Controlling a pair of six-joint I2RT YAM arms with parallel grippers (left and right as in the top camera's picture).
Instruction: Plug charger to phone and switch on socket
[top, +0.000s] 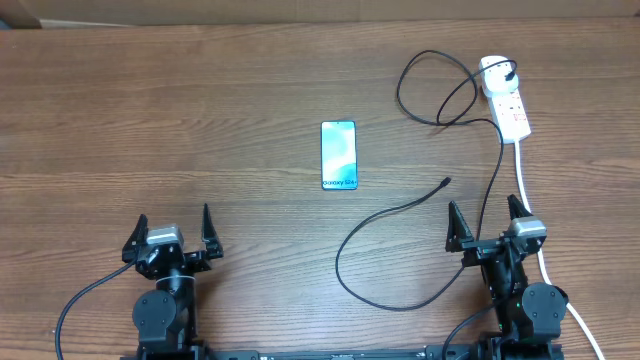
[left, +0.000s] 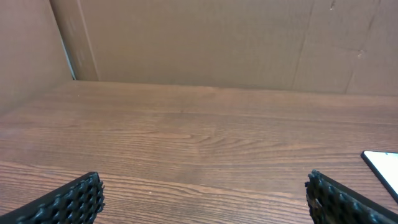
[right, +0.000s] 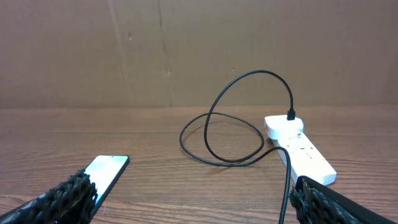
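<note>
Fingers (left: 74, 199) of the left gripper (top: 174, 216) stand spread wide at the near left of the wooden table (top: 200, 100), and nothing is held between them. Only bare wood lies ahead of this gripper; in the left wrist view a corner of the phone (left: 385, 168) shows at the far right edge.

From overhead, the phone (top: 339, 155) lies flat and face up near the middle of the table, its long side running away from the arms. It is well apart from both grippers, ahead and to the right of the left one and ahead and to the left of the right one.

To its right, the charger (top: 385, 212) sweeps in a loose curve. Its connector tip (top: 445, 182) rests on the wood just ahead of the right gripper (top: 482, 205), close to that gripper's left finger and apart from the phone.

This gripper is equally wide open and empty.

Farther right and farther back, the socket (top: 505, 95) lies with the charger's plug end (top: 512, 72) seated in it, and the thick white lead (top: 525, 180) runs back past the right arm.
</note>
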